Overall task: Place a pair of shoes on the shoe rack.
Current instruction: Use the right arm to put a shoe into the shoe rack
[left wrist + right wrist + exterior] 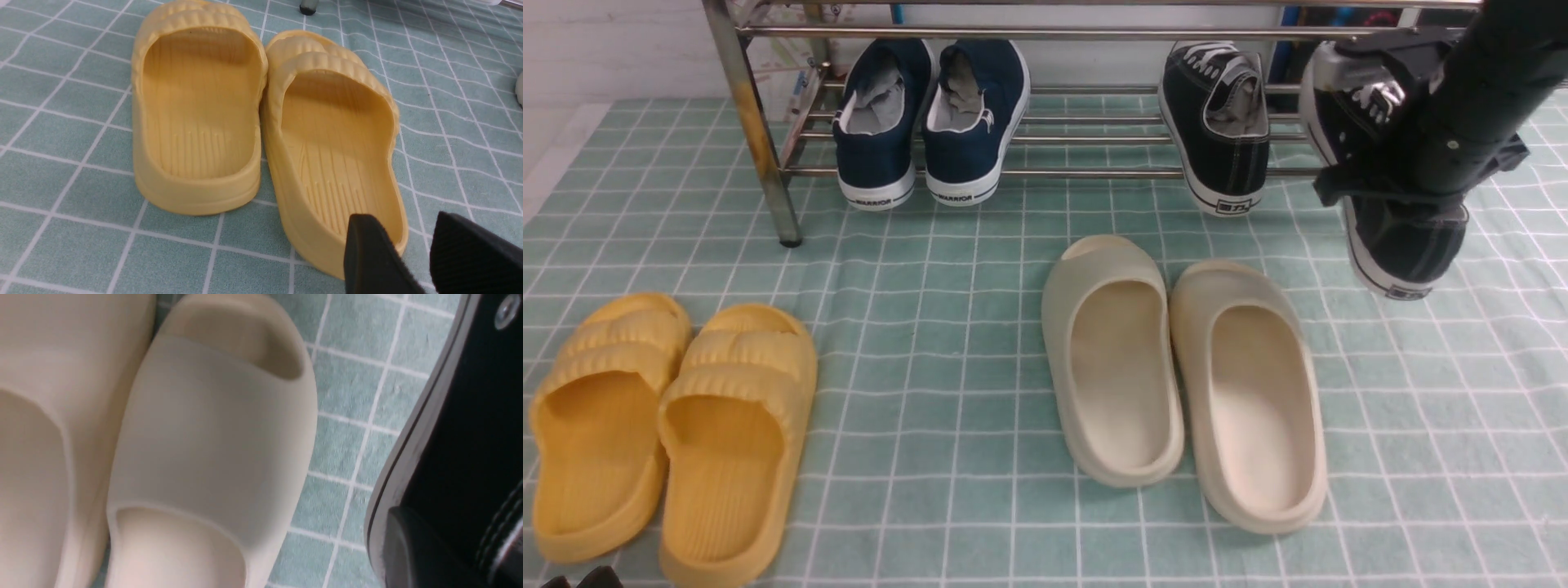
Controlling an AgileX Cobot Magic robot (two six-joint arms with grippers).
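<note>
Navy shoes (pixel 968 122) are sitting side by side ahead of me, heels facing my way. Yellow slides (pixel 731 425) are lying near my left, cream slides (pixel 1111 359) are touching each other toward my right, both pairs resting on checked green cloth (pixel 947 327).

There are eight shoes in four pairs, namely two black canvas sneakers (pixel 1217 155), two navy slip-on shoes (pixel 968 147), two cream slides (pixel 1115 359) and two yellow slides (pixel 735 433), plus one chrome shoe rack (pixel 756 147) and one green checked cloth (pixel 947 327).
</note>
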